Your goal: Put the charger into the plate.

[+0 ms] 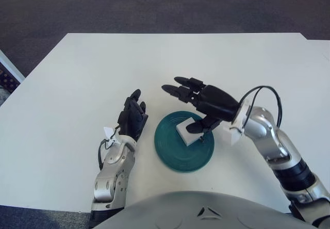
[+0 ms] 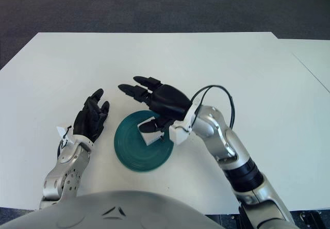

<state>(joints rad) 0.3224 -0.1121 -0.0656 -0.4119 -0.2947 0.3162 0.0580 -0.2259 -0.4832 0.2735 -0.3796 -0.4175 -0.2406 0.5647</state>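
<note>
So, the white table (image 1: 77,84) is filling most of both views, with dark carpet (image 1: 154,2) showing beyond its far edge. A second white surface (image 2: 314,59) is showing at the right, split from the table by a thin seam.

The robot's grey torso (image 1: 206,211) is cutting into the bottom edge of both views.

The right arm (image 1: 278,151) is reaching in from the lower right, a black cable (image 1: 263,92) looping above its wrist. The left forearm (image 1: 111,177) is showing at the lower left.

The green plate (image 1: 178,157) is sitting on the table near the robot, between the two hands.

The right hand (image 1: 198,97) is hovering over the far right part of the plate. Its fingers (image 1: 178,90) are extending straight out to the left, apart, gripping nothing. Its thumb (image 2: 149,126) is pointing down at the charger; contact there can't be told.

The left hand (image 1: 133,116) is showing just left of the plate, idle, fingers loosely extended and pointing away from the robot, holding nothing. A small white tag (image 1: 109,133) is sticking out at its wrist.

The white charger (image 1: 190,130) is lying in the plate, on the right half, just below the right hand's palm and partly shadowed by it.
</note>
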